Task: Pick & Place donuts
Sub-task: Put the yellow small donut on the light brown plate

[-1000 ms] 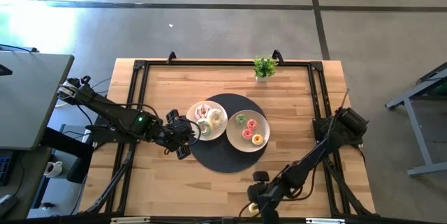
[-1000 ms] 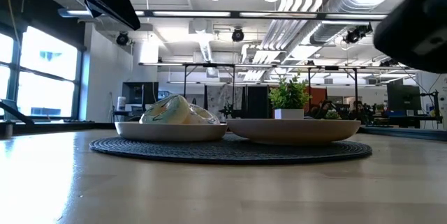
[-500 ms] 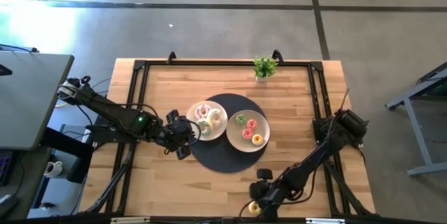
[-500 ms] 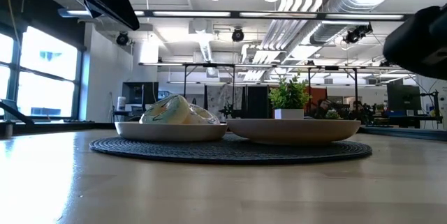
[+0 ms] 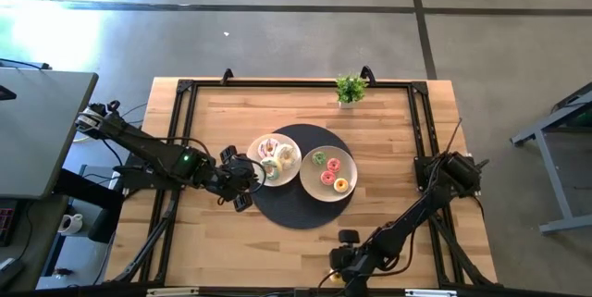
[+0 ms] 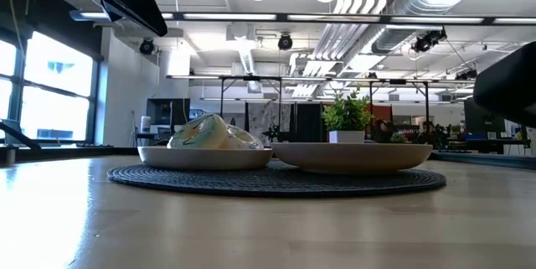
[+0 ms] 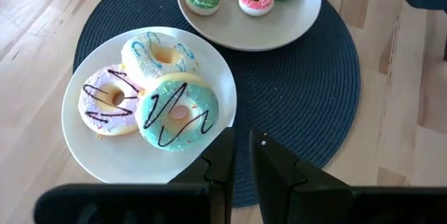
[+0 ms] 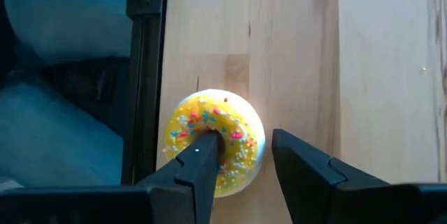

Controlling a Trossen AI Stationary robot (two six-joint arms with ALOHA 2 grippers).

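Note:
A yellow donut with sprinkles [image 8: 213, 140] lies flat on the wood by the table's near edge [image 5: 333, 278]. My right gripper [image 8: 241, 147] [image 5: 341, 269] is right above it and open; one finger stands over the donut's hole, the other just outside its rim. Three large iced donuts [image 7: 150, 98] are piled on a white plate [image 5: 254, 152]. Four small donuts [image 5: 329, 173] lie on a beige plate [image 5: 350, 161]. My left gripper [image 7: 242, 147] [image 5: 244, 186] hovers by the white plate's left rim, shut and holding nothing. My right gripper points down over the yellow donut, one fingertip [image 8: 204, 151] at the ring's hole [image 8: 218, 135] and the other [image 8: 297, 155] beside its outer rim. I cannot tell whether either finger touches it. The donut lies flat on the table.
Both plates sit on a round dark woven mat [image 5: 287, 209] at the table's middle. A small potted plant [image 5: 351, 89] stands at the far edge. A black frame rail [image 8: 143, 77] runs close beside the yellow donut. Bare wood lies on either side of the mat.
My right arm has come down toward the yellow donut at the near edge; in the low view its dark bulk has sunk lower on the right. The donuts and plates have stayed put.

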